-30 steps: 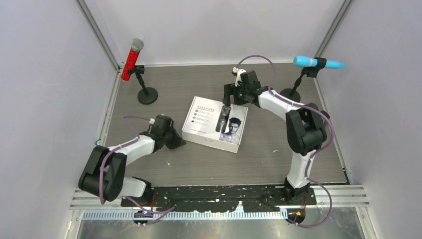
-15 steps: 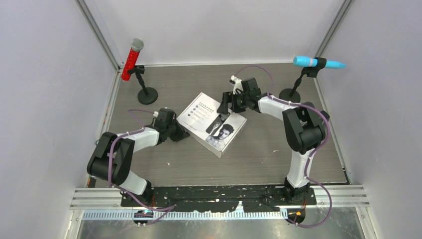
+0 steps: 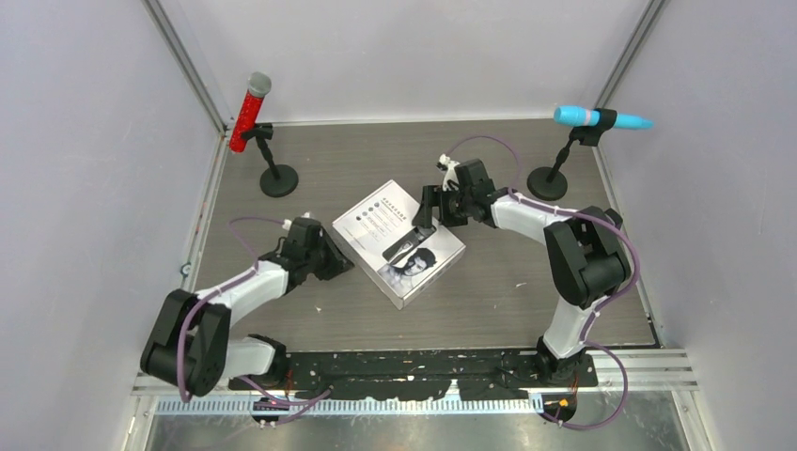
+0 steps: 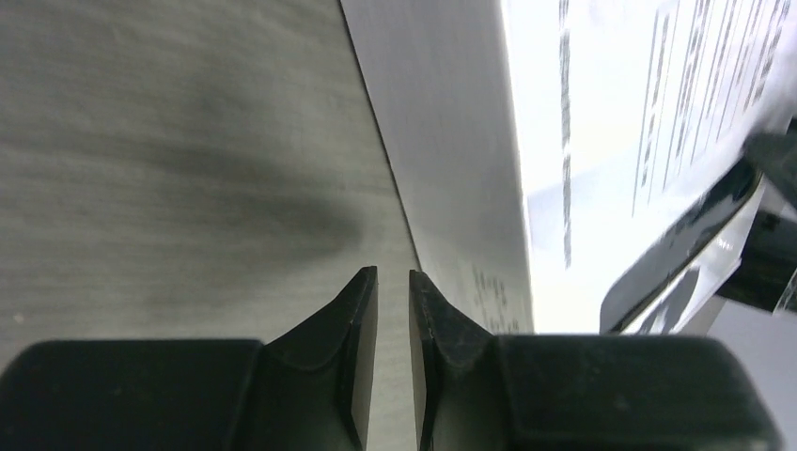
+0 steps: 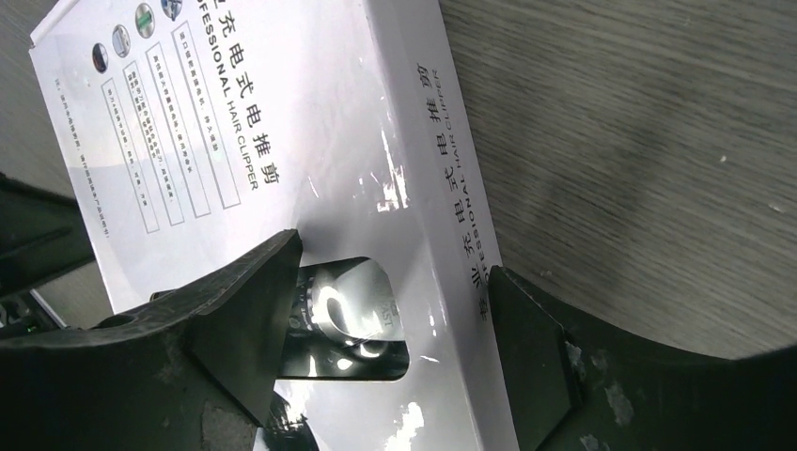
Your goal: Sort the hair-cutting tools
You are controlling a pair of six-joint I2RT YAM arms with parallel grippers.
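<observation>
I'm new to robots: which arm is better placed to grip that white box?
Probably the right: its gripper straddles the box's edge with wide-open jaws. The left gripper sits beside the box, jaws barely open.

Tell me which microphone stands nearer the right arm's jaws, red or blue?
The blue microphone, at the far right. Its stand's base sits near the jaws of the right gripper; the red microphone is far left, across the white box.

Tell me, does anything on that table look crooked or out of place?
The white box sits askew, turned diagonally to the edges of the table. It looks closed. The right claw straddles its far right edge, open; the left claw sits beside its left side. Nothing looks spilled or damaged.
</observation>
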